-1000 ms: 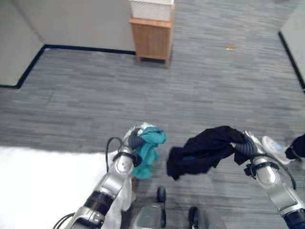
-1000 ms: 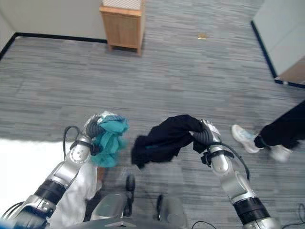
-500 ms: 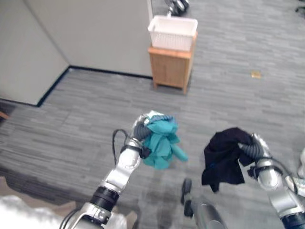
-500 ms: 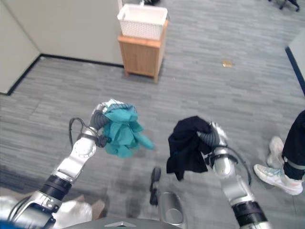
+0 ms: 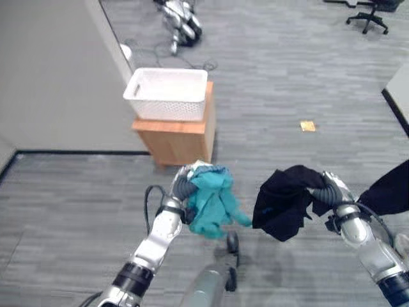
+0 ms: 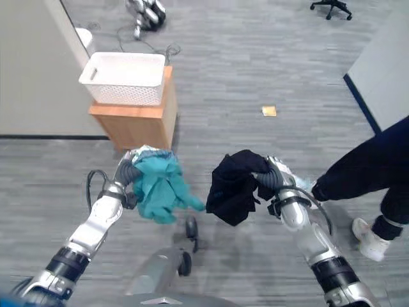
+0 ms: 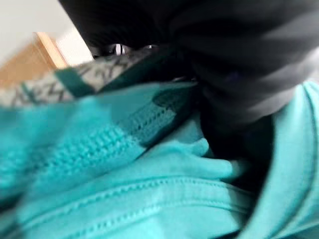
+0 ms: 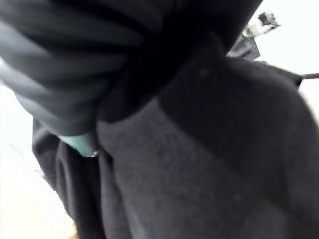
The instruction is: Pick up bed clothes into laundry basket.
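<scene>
My left hand [image 5: 182,186] is shut on a bunched teal garment [image 5: 209,203], which hangs in the air in front of me; its cloth [image 7: 149,189] shows close up in the left wrist view. To its right, at about the same height, a black garment [image 5: 283,199] droops from my right hand [image 5: 330,191], which is shut on it. Dark cloth [image 8: 214,164] lies right against the right wrist camera. The white laundry basket [image 5: 167,109] stands on a small wooden cabinet [image 5: 182,142] beyond my left hand, against a grey wall.
A person's dark trouser leg [image 6: 364,169] and pale shoe [image 6: 366,238] are close on my right. A yellow scrap [image 5: 307,126] lies on the grey carpet. Farther off are an office chair [image 5: 370,13] and a machine with cables [image 5: 179,22].
The camera has swung away from the white bed, and the basket on its cabinet now shows nearer. Both hands still hold their garments up.
</scene>
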Controlling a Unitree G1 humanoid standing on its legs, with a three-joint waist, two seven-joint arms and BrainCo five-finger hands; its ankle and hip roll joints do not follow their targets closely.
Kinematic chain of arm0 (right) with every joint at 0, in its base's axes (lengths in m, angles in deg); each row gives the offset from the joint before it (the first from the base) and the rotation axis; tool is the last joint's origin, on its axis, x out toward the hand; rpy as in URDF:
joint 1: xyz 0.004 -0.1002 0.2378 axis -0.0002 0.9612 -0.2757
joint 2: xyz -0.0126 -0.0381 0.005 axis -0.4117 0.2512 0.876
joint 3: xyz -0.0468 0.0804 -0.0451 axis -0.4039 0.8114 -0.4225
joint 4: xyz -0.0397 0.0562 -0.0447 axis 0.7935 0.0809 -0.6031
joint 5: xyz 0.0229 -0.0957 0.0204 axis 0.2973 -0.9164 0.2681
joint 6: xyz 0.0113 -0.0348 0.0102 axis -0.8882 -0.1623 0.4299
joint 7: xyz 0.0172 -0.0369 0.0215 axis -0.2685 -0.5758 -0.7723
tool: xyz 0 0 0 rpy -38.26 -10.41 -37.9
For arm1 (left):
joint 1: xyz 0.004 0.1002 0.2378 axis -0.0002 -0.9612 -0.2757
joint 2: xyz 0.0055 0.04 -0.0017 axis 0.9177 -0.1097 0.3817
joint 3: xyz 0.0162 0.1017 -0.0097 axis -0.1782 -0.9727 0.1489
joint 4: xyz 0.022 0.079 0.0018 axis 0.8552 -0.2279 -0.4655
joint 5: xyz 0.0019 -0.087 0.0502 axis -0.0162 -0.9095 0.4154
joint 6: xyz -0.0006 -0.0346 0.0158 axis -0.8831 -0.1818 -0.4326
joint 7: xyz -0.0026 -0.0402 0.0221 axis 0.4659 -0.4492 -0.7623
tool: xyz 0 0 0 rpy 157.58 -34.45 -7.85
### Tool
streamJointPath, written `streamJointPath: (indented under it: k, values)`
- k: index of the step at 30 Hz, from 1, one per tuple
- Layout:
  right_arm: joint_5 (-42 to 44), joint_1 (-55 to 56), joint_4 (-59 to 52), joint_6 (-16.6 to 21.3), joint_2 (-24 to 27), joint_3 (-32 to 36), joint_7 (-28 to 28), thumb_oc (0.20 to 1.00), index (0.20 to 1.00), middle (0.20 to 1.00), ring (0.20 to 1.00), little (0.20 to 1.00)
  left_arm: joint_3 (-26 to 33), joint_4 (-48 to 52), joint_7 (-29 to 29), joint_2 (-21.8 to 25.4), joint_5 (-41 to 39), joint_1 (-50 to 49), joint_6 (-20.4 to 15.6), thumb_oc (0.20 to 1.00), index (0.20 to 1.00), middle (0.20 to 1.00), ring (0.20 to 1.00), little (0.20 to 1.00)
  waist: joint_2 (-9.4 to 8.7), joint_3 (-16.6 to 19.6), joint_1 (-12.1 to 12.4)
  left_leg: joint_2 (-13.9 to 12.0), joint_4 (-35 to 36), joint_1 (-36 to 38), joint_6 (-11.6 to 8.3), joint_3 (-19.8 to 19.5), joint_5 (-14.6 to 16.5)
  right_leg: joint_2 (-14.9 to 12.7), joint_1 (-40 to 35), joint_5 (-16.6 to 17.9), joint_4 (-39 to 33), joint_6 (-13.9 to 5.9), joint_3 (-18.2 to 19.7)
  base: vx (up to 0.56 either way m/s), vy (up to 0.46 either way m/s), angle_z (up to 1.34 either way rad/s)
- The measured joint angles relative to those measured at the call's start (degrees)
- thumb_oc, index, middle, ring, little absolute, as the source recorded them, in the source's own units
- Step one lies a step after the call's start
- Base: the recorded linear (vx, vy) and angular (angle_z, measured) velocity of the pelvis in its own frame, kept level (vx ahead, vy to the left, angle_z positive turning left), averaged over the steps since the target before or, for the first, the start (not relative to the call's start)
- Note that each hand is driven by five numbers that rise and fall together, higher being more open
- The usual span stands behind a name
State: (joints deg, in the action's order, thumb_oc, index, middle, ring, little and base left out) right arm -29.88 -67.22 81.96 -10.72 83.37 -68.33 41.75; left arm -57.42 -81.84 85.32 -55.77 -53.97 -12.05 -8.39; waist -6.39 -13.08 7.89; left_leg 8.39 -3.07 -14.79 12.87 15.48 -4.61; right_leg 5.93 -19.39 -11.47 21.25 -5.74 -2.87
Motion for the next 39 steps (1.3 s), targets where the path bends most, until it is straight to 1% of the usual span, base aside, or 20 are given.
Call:
streamJointPath:
  k: [1, 4, 6, 8, 10, 13, 14, 16, 17, 19, 21, 23, 24, 25, 27, 29, 30, 34, 37, 39]
  values:
    - [-0.3, 0.4, 0.0, 0.0, -0.3, 0.0, -0.2, 0.200, 0.200, 0.200, 0.200, 0.200, -0.9, 0.0, 0.0, 0.3, 0.1, 0.7, 0.1, 0.200, 0.200, 0.200, 0.200, 0.200, 0.04, -0.1, 0.0, -0.2, 1.2, 2.9, 0.25, -1.6, -3.0, -1.7, 4.7, 4.2, 11.4, -2.21, -3.0, 0.24, 0.110, -0.25]
    - [-0.5, 0.6, -1.6, -0.3, -0.2, 0.8, -0.4, 0.200, 0.200, 0.200, 0.200, 0.200, -2.3, 0.0, 0.0, 0.1, 0.7, 5.0, 0.4, 0.200, 0.200, 0.200, 0.200, 0.200, 1.10, -1.4, -1.0, -0.9, 5.8, 10.9, 0.45, -5.5, 0.3, -4.3, 16.5, -1.7, 22.2, -2.34, -4.2, 0.40, 0.066, 0.12]
    - [-0.5, 0.6, -6.2, -0.4, 1.1, 1.8, -1.5, 0.200, 0.200, 0.200, 0.200, 0.200, -1.9, 0.5, 0.0, -0.4, 1.3, 8.7, 0.4, 0.200, 0.200, 0.200, 0.200, 0.200, 2.74, -2.5, -2.8, -2.7, 8.3, 16.4, -1.62, -10.7, 1.1, -8.3, 24.5, -4.8, 19.6, 0.21, -9.9, 0.32, -0.045, 0.91]
    - [-0.5, -0.1, -8.3, 0.4, 1.6, 2.7, -1.5, 0.200, 0.200, 0.200, 0.200, 0.200, -1.3, 0.5, 0.2, -0.3, 2.2, 11.4, 0.3, 0.200, 0.200, 0.200, 0.200, 0.200, 2.95, -3.0, -4.1, -3.7, 8.2, 18.4, -2.55, -15.4, 1.5, -8.2, 28.7, -4.1, 10.1, -0.06, -7.0, 0.25, -0.101, 1.24]
    - [-0.4, -2.7, -9.7, 0.7, 3.0, 2.6, -1.8, 0.200, 0.200, 0.200, 0.200, 0.200, 0.5, 1.0, 0.2, 0.3, 2.7, 12.3, 0.2, 0.200, 0.200, 0.200, 0.200, 0.200, 3.43, -3.4, -3.8, -5.0, 7.8, 19.7, -3.77, -20.4, 2.4, -6.7, 32.5, -1.1, 0.0, 0.77, -2.9, 0.21, -0.099, 1.20]
    - [-0.3, -7.5, -10.6, 2.2, 4.9, 2.6, -2.4, 0.200, 0.200, 0.200, 0.200, 0.200, 3.1, 0.9, 0.6, 2.6, 2.9, 12.7, 0.3, 0.200, 0.200, 0.200, 0.200, 0.200, 2.66, -4.0, -2.9, -5.4, 6.8, 22.3, -6.92, -21.6, 4.6, -5.7, 33.9, 10.3, -17.5, 1.47, 1.2, 0.36, -0.156, 1.25]
    - [0.2, -9.6, -10.6, 2.8, 6.4, 3.0, -2.5, 0.200, 0.200, 0.200, 0.200, 0.200, 3.8, 0.7, 0.6, 4.3, 3.8, 13.0, 0.3, 0.200, 0.200, 0.200, 0.200, 0.200, 2.12, -3.9, -3.0, -5.3, 5.4, 23.7, -9.05, -25.1, 7.8, -4.9, 32.7, 16.2, -27.1, 1.30, 8.3, 0.34, -0.163, 1.75]
    - [0.2, -9.8, -10.6, 2.9, 6.9, 3.8, -2.7, 0.200, 0.200, 0.200, 0.200, 0.200, 4.8, 0.7, 0.5, 5.7, 4.8, 12.8, 0.2, 0.200, 0.200, 0.200, 0.200, 0.200, 0.23, -3.8, -3.1, -4.7, 3.2, 25.6, -10.86, -26.7, 13.0, -6.6, 31.0, 20.9, -23.7, 0.81, 10.3, 0.25, -0.169, 1.73]
    - [0.2, -9.6, -10.3, 2.9, 6.9, 4.3, -2.6, 0.200, 0.200, 0.200, 0.200, 0.200, 5.2, 0.7, 0.7, 5.7, 5.1, 12.4, 0.2, 0.200, 0.200, 0.200, 0.200, 0.200, 1.08, -3.7, -3.6, -5.8, 2.5, 26.3, -12.81, -27.3, 15.3, -4.9, 31.0, 22.3, -21.4, 3.12, 9.8, 0.19, -0.221, 1.18]
    - [0.3, -12.7, -10.9, 2.7, 7.6, 4.9, -3.9, 0.200, 0.200, 0.200, 0.200, 0.200, 7.6, 4.6, 0.6, 12.4, 6.5, 11.2, 0.1, 0.200, 0.200, 0.200, 0.200, 0.200, 1.67, -3.8, -2.9, -10.9, 1.9, 26.8, -15.86, -26.6, 14.4, -1.5, 29.0, 21.1, -21.2, 7.44, 6.1, 0.27, -0.255, 0.77]
    - [0.8, -13.8, -12.4, 2.7, 6.6, 6.7, -3.9, 0.200, 0.200, 0.200, 0.200, 0.200, 13.3, 7.1, 0.6, 12.7, 7.0, 8.2, 0.0, 0.200, 0.200, 0.200, 0.200, 0.200, 1.47, -4.0, -3.2, -11.9, 1.7, 28.2, -17.26, -25.1, 13.7, -0.7, 26.0, 19.9, -21.4, 9.10, 6.0, 0.17, -0.169, 0.35]
    - [2.0, -12.5, -15.7, 3.0, 7.7, 9.7, -3.8, 0.200, 0.200, 0.200, 0.200, 0.200, 16.0, 8.7, 0.9, 12.9, 6.9, 7.9, -0.8, 0.200, 0.200, 0.200, 0.200, 0.200, 0.28, -5.1, -4.6, -11.8, -1.7, 26.0, -19.26, -21.8, 14.7, -2.6, 22.6, 19.1, -23.0, 9.53, 4.9, 0.04, -0.062, 0.85]
    - [2.1, -11.6, -19.4, 3.5, 10.7, 13.3, -3.7, 0.200, 0.200, 0.200, 0.200, 0.200, 17.6, 10.5, 1.2, 13.1, 6.8, 8.4, -1.4, 0.200, 0.200, 0.200, 0.200, 0.200, 0.05, -6.2, -6.5, -12.2, -9.2, 20.2, -19.66, -16.4, 15.1, -4.0, 19.6, 19.0, -25.4, 9.52, 1.7, 0.00, -0.004, 1.14]
    - [2.2, -12.3, -19.9, 4.1, 12.0, 14.5, -3.5, 0.200, 0.200, 0.200, 0.200, 0.200, 18.1, 10.8, 1.5, 13.5, 6.6, 9.0, -1.6, 0.200, 0.200, 0.200, 0.200, 0.200, -0.06, -6.3, -6.5, -13.1, -9.5, 18.5, -19.55, -12.6, 15.2, -4.5, 18.5, 18.7, -26.3, 9.35, 1.2, -0.01, 0.010, 1.27]
    - [2.4, -13.6, -21.0, 4.5, 16.0, 17.9, -2.0, 0.200, 0.200, 0.200, 0.200, 0.200, 17.9, 10.4, 1.9, 16.0, 6.2, 12.9, -1.6, 0.200, 0.200, 0.200, 0.200, 0.200, 0.10, -6.3, -11.0, -17.6, -9.1, 13.2, -19.38, 3.5, 14.6, -5.8, 17.1, 18.1, -27.0, 9.32, -5.3, 0.05, 0.025, 1.18]
    - [2.4, -18.2, -21.0, 4.4, 18.1, 19.6, 0.0, 0.200, 0.200, 0.200, 0.200, 0.200, 18.1, 10.3, 3.7, 20.0, 6.1, 16.1, -2.7, 0.200, 0.200, 0.200, 0.200, 0.200, 1.02, -6.2, -10.9, -18.8, -4.3, 12.1, -17.64, 9.0, 12.7, -5.8, 16.6, 16.7, -27.0, 7.82, -6.1, 0.16, 0.075, 0.53]
    - [2.4, -22.3, -20.9, 4.5, 21.3, 19.6, 1.4, 0.200, 0.200, 0.200, 0.200, 0.200, 17.2, 9.1, 4.0, 19.5, 6.1, 18.5, -3.1, 0.200, 0.200, 0.200, 0.200, 0.200, 4.15, -4.8, -11.5, -18.2, 0.8, 13.1, -17.62, 8.7, 10.1, -5.6, 15.9, 16.0, -27.1, 7.02, -7.0, 0.16, 0.094, 0.16]
    - [2.4, -36.0, -13.1, 1.7, 29.4, 7.5, 2.1, 0.200, 0.200, 0.200, 0.200, 0.200, 13.7, 5.4, 3.5, 15.4, 3.6, 19.1, -3.5, 0.200, 0.200, 0.200, 0.200, 0.200, 7.49, -1.5, -11.7, -15.6, 5.9, 15.9, -17.18, 5.5, 4.2, -6.8, 13.3, 14.5, -27.0, 4.35, -8.7, 0.09, 0.074, 0.34]
    - [1.8, -47.4, -0.6, -1.0, 30.8, -1.4, 2.7, 0.200, 0.200, 0.200, 0.200, 0.200, 10.9, 5.8, 2.7, 14.6, 0.7, 18.4, -3.4, 0.200, 0.200, 0.200, 0.200, 0.200, 6.91, 1.5, -9.5, -13.9, 6.9, 16.3, -14.39, 3.9, 1.9, -8.3, 14.0, 12.9, -23.6, 2.39, -9.9, 0.04, 0.077, 0.24]
    - [1.8, -46.8, 6.4, -5.3, 30.7, -2.4, 2.4, 0.200, 0.200, 0.200, 0.200, 0.200, 9.3, 6.2, 2.3, 13.8, -0.5, 17.6, -3.4, 0.200, 0.200, 0.200, 0.200, 0.200, 4.93, 2.5, -8.8, -12.0, 7.1, 16.8, -13.11, 2.0, 0.6, -11.0, 17.0, 7.8, -14.5, 0.76, -10.3, 0.04, 0.036, 0.53]
